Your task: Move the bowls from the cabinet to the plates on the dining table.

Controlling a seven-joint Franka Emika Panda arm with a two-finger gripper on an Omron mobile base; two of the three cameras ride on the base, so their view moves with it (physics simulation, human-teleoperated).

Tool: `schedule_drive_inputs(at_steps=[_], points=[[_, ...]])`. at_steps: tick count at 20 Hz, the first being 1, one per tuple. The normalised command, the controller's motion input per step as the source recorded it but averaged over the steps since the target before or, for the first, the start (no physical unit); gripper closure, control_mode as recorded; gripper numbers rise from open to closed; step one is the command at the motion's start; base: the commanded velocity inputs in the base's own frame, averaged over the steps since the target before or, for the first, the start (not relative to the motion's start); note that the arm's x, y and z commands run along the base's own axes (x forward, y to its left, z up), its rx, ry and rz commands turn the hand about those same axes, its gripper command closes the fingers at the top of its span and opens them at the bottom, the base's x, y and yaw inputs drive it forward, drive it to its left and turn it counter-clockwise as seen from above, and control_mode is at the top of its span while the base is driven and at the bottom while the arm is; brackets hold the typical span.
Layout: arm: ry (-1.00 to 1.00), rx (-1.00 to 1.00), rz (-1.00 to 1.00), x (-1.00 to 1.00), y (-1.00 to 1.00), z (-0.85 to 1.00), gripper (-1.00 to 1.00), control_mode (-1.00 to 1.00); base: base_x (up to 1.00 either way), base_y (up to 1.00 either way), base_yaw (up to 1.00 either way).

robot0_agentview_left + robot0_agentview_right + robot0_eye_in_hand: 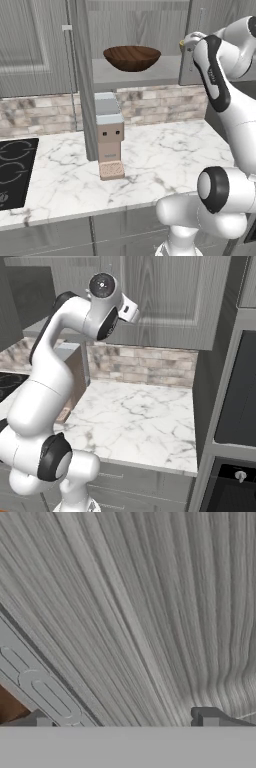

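1. My claw (125, 722) is spread wide and holds nothing. Its two dark tips rise at the bottom of the hand view, facing grey wood-grain panelling at very close range.

2. The dark brown wooden bowl (132, 57) sits upright on the shelf of the open wall cabinet (140, 75), above the marble counter (150, 155). A small yellowish edge beside my arm, at the right end of that shelf, may be the second bowl; I cannot tell for sure.

3. I judge that I am at the first step: reaching up to the cabinet to fetch a bowl. Neither bowl has been lifted yet.

4. Next, I would need to turn my claw off the panelling, bring it over the wooden bowl's rim, and close on it.

5. Around me: a small coffee machine (109, 135) stands on the counter below the shelf, a black hob (15, 170) lies at the left, and an open cabinet door (82, 75) hangs edge-on beside the bowl, close enough to hamper a sideways approach.
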Motion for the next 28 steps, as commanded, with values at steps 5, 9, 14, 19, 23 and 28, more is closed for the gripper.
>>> schedule_drive_inputs(at_steps=[5, 9, 14, 19, 23, 28], points=[[-0.03, 0.1, 0.0, 0.57, -0.03, -0.51, -1.0, -1.0, 0.0, 0.0, 0.0], [-0.02, 0.11, 0.0, 0.4, 0.0, -0.45, -1.0, -1.0, 0.0, 0.0, 0.0], [-0.01, 0.09, 0.0, 0.31, 0.0, -0.37, 1.0, -1.0, 0.0, 0.0, 0.0], [0.0, 0.03, 0.0, 0.1, 0.0, -0.11, 1.0, -1.0, 0.0, 0.0, 0.0], [0.0, 0.0, 0.0, 0.0, 0.0, 0.0, 1.0, -1.0, 0.0, 0.0, 0.0], [0.0, 0.0, 0.0, 0.0, 0.0, 0.0, 1.0, -1.0, 0.0, 0.0, 0.0]])
